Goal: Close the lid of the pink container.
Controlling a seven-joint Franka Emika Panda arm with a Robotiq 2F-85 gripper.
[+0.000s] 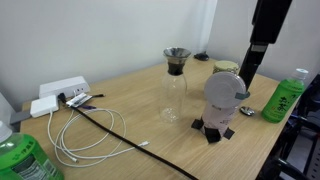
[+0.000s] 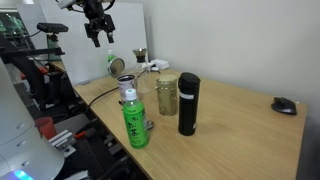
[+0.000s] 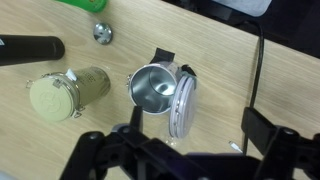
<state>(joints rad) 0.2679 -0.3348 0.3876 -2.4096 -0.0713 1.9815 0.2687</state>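
Note:
The pink container (image 3: 150, 88) stands open on the wooden table, and the wrist view looks down into its shiny metal inside. Its lid (image 3: 183, 105) is swung out to the side, standing on edge and joined at the rim. In an exterior view the lid (image 1: 221, 88) faces the camera above the container body (image 1: 220, 114). My gripper (image 3: 176, 142) is open and empty, hovering well above the container, with a dark finger at each side of the wrist view. It also shows raised high in both exterior views (image 2: 99, 36) (image 1: 249, 74).
A glass carafe (image 1: 176, 85) stands beside the container, with a beige jar (image 1: 226, 68) (image 3: 70, 92) behind it. There is a green bottle (image 1: 285, 96), a black bottle (image 2: 188, 103), and a power strip (image 1: 58, 91) with cables (image 1: 95, 125). A silver cap (image 3: 102, 33) lies on the table.

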